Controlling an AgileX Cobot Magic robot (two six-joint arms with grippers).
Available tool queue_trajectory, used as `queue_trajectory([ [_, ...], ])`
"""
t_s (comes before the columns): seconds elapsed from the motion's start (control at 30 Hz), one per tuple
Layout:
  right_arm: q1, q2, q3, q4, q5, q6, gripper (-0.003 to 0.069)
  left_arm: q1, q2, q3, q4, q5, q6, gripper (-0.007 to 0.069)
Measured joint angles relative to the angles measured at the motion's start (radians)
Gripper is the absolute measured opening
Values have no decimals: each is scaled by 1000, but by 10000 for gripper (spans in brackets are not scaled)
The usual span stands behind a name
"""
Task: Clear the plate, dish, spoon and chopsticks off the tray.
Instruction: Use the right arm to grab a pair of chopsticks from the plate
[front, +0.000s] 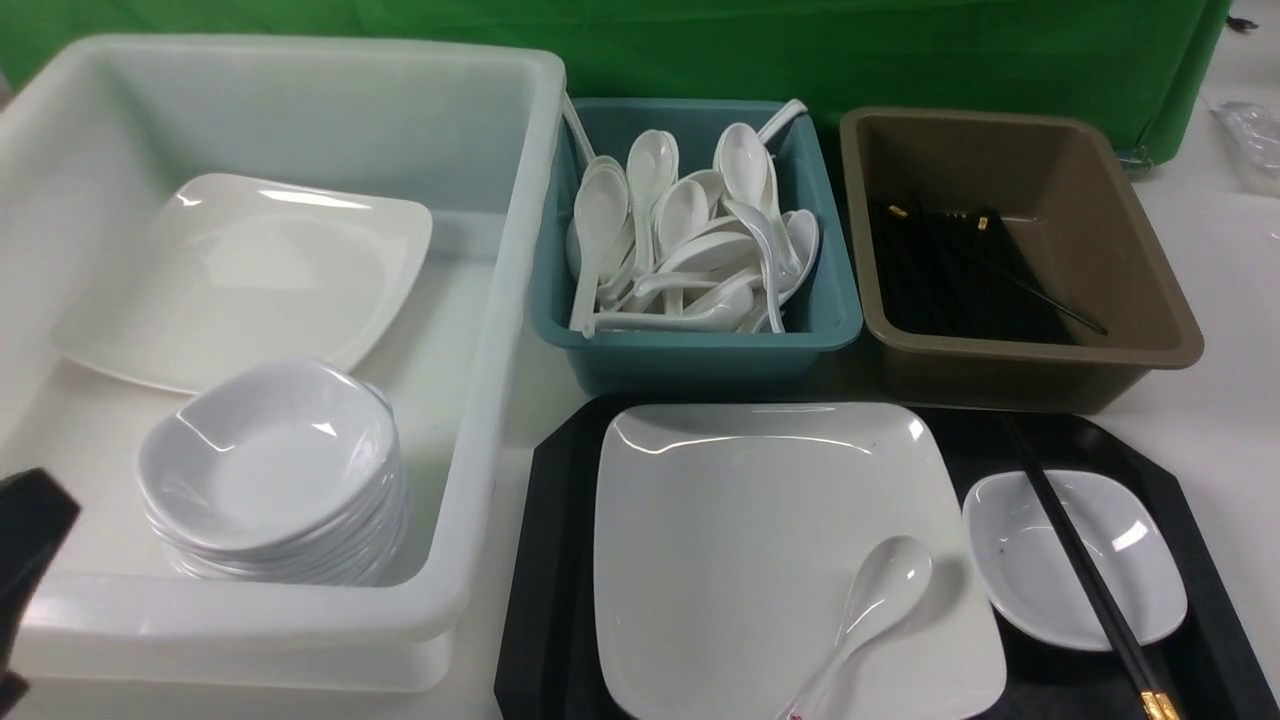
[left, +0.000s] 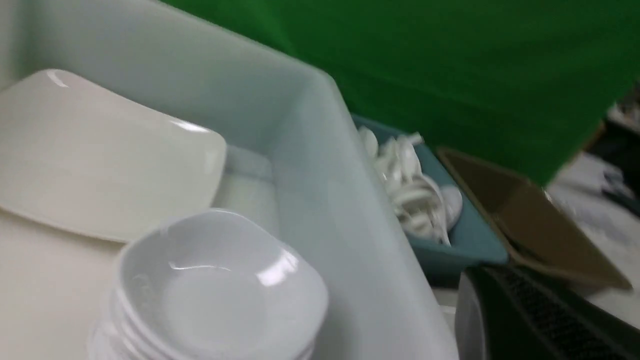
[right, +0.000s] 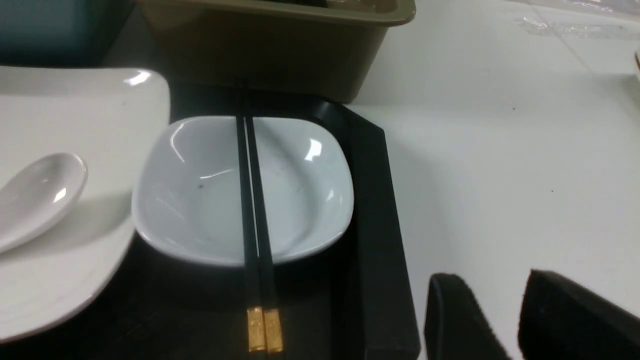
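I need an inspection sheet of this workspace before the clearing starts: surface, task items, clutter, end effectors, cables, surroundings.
Surface: white table, carrying the black tray and the tubs.
Job's things: plate with the spoon lying in it; dish beside it, chopsticks laid across the dish; all on the tray.
Clutter: white tub with a spare plate and stacked dishes; teal tub holding white spoons; brown tub holding more chopsticks; clear plastic at far right.
End effectors: left end effector, only a dark part at the picture's edge, state unclear; right end effector open, empty, near the tray.
Cables: nothing seen.
Surroundings: green cloth behind.
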Motion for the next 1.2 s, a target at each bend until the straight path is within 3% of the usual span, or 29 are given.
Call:
queue_trajectory([
  [0.13,0,0,0,0,0,0,242,-94,172,-126,40,70,66,17],
  [0.23,0,0,0,0,0,0,242,-227,331,-204,115,70,89,17],
  [0.4,0,0,0,0,0,0,242,-461,567,-236,185,-48,113,17],
  [0.57,0,0,0,0,-9,0,242,-576,665,-248,192,-78,130,17],
  [0.73,0,0,0,51,-106,127,242,-618,667,-249,198,-46,163,17],
  [1.0,4,0,0,74,-382,524,228,-620,573,-253,199,-48,202,17],
  [1.1,38,36,-54,66,-365,543,203,-620,559,-253,199,-62,210,17],
  [1.17,71,90,-123,58,-310,511,195,-620,557,-253,199,-68,212,17],
  [1.2,118,182,-224,56,-234,437,190,-620,557,-253,199,-71,212,17],
])
